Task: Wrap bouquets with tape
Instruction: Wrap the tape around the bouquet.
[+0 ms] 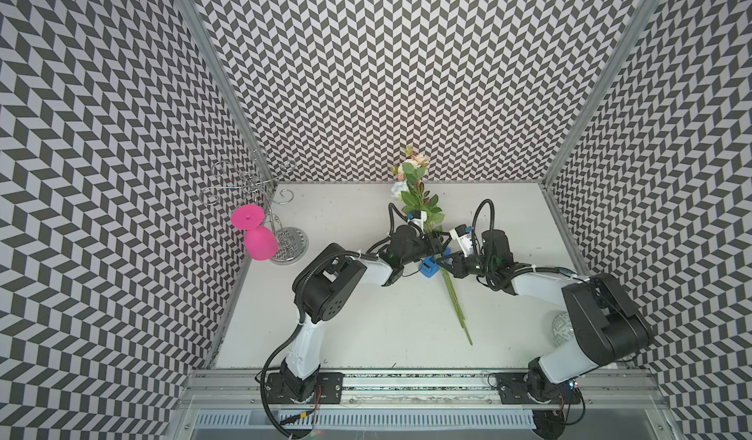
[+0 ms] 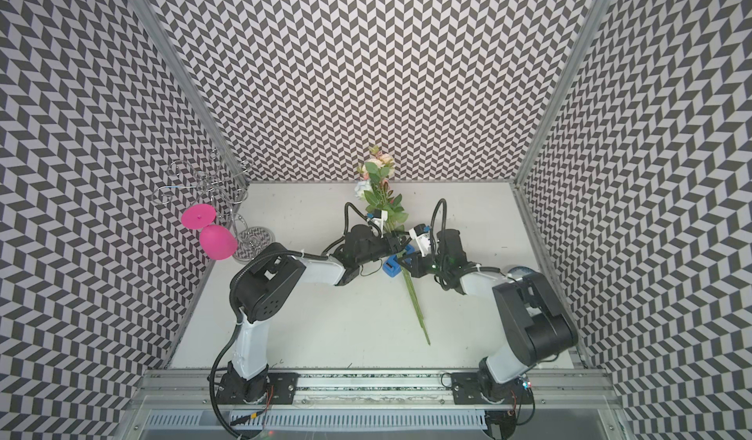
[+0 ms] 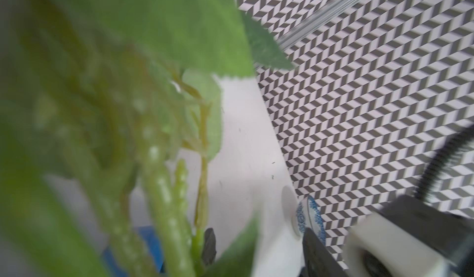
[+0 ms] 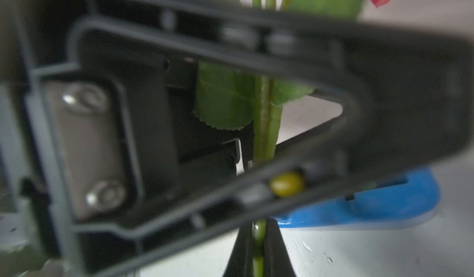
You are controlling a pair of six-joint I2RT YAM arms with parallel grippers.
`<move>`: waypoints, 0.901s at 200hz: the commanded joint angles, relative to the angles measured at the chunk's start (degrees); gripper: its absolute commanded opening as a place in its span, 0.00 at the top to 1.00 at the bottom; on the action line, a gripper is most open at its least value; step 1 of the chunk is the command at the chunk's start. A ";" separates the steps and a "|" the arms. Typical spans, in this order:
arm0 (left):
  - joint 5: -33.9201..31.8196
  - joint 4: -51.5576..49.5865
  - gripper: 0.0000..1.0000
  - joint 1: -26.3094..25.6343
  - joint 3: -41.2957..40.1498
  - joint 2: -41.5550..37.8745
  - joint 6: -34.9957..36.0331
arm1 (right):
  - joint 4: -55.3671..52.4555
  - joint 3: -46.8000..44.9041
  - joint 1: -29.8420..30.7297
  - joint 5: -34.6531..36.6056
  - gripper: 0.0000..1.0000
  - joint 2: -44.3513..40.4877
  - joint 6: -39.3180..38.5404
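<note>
Green stems first: the bouquet (image 1: 419,202) is held slantwise above the table (image 1: 366,328), blooms toward the back wall and the bare stem ends (image 1: 455,299) pointing toward the front rail. My right claw (image 4: 257,247) is fully closed, pinching the stems just below the lowest leaves. My left claw (image 1: 434,243) sits close beside it, a little nearer the leaves. I cannot tell how wide it stands or whether it grips anything: its own camera is smothered by blurred foliage, and the right wrist view shows only 1 of its fingers side-on.

The blue tape dispenser (image 1: 429,270) rests on the table just beneath the stems, between the 2 claws. I see no strip drawn out.

As I judge it, the risks:
- 1 pinch point on thin, slick stems: the leafy, heavier end could pivot or the stems could fan apart.
- The dispenser looks light, so a tug on the tape may drag it instead of feeding.
- With leaves blinding the left camera, I could close on a leaf rather than tape.

Well off to my left, a pink goblet (image 1: 260,242) hangs on a wire rack (image 1: 285,246), clear of all this.
</note>
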 commanded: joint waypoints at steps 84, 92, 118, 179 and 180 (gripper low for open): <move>-6.84 -19.22 1.00 -3.31 7.58 -2.10 8.79 | -3.89 5.04 8.37 17.87 0.95 -1.87 -4.98; -6.08 -17.48 1.00 -3.10 6.90 -2.36 7.94 | -3.26 4.52 7.22 14.42 0.85 -1.90 -5.16; -2.71 -9.56 1.00 -2.01 3.69 -2.90 5.49 | 2.50 1.08 0.74 -1.40 0.64 -1.95 -2.17; 2.30 10.96 1.00 -0.57 -3.18 -4.23 -0.04 | 12.99 -1.78 -2.33 -17.10 0.60 3.67 3.35; 2.37 11.29 1.00 -0.53 -3.31 -4.22 -0.12 | 13.10 -1.80 -2.33 -17.20 0.60 3.75 3.36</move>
